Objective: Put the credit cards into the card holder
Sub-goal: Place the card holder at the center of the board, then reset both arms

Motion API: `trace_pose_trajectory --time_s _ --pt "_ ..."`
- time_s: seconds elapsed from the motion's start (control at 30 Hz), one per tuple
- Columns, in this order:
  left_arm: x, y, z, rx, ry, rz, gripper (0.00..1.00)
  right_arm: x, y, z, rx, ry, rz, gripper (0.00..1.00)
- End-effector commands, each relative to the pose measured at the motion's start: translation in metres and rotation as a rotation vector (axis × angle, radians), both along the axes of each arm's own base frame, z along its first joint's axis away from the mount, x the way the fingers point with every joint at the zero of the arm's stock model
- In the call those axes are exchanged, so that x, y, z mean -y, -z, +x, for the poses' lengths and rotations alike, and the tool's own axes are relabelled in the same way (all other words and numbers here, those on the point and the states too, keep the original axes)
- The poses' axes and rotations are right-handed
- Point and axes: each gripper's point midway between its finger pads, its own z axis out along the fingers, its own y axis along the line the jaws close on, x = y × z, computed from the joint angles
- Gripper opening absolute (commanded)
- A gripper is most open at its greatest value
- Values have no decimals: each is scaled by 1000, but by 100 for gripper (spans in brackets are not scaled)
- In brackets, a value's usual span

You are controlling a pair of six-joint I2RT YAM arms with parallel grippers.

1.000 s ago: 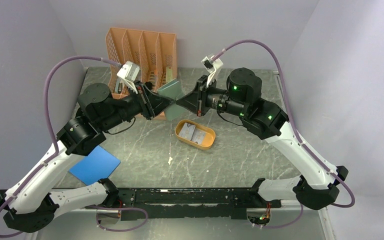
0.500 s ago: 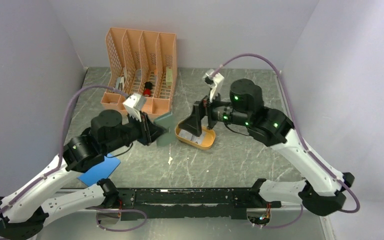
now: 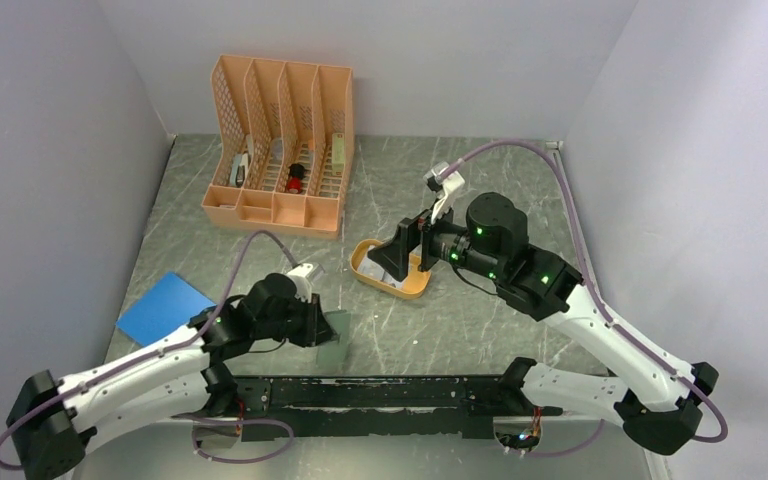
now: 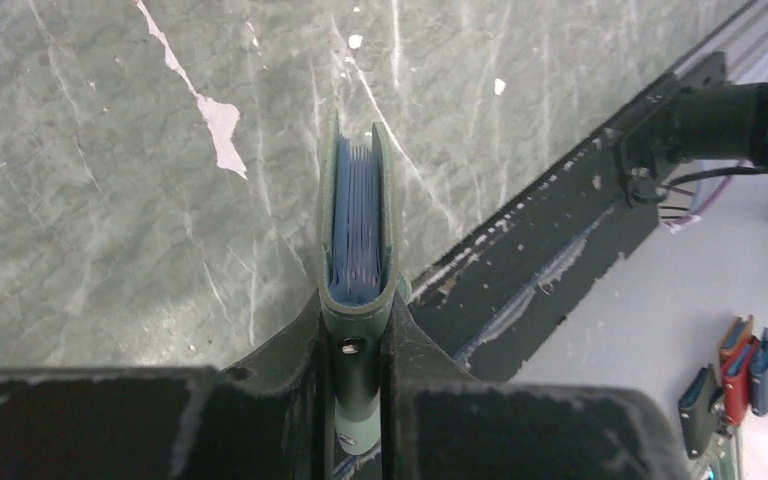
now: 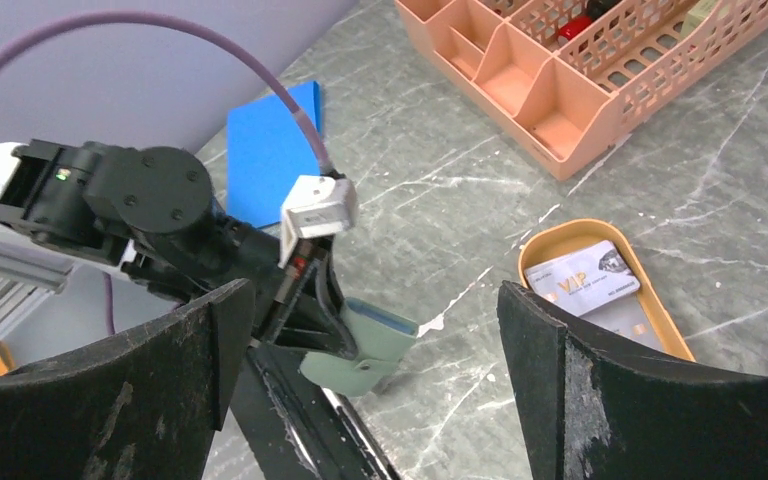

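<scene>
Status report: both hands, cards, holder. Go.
Left hand shut on card holder, holder folded. Right hand open near orange tray. Credit cards lying in tray. Nothing seen blocking.

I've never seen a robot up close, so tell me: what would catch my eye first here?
The left gripper, near the front edge of the table, pinches the grey-green card holder. The right gripper hangs wide open over an orange tray holding the cards, mid-table. At the back stands an orange rack; a blue sheet lies at the left.
</scene>
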Motion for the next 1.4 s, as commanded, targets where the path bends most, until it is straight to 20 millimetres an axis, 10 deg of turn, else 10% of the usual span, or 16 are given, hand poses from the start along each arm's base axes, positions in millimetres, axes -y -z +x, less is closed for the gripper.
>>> trace_pose_trajectory --time_s 0.0,0.53,0.8,0.93,1.17,1.37 --pt "10 13 18 42 -15 27 5 0 -15 7 30 44 80 95" --pt "-43 70 32 -41 -268 334 44 15 -2 9 23 107 57 95" --pt "-60 58 42 -14 -393 366 63 21 8 9 9 130 42 95" --pt "-70 22 56 46 -484 377 82 36 13 22 2 248 5 95" --pt "-71 -105 95 274 -562 308 84 89 12 61 -49 694 65 98" --pt "-52 -170 111 417 -460 266 85 124 -12 79 32 918 66 100"
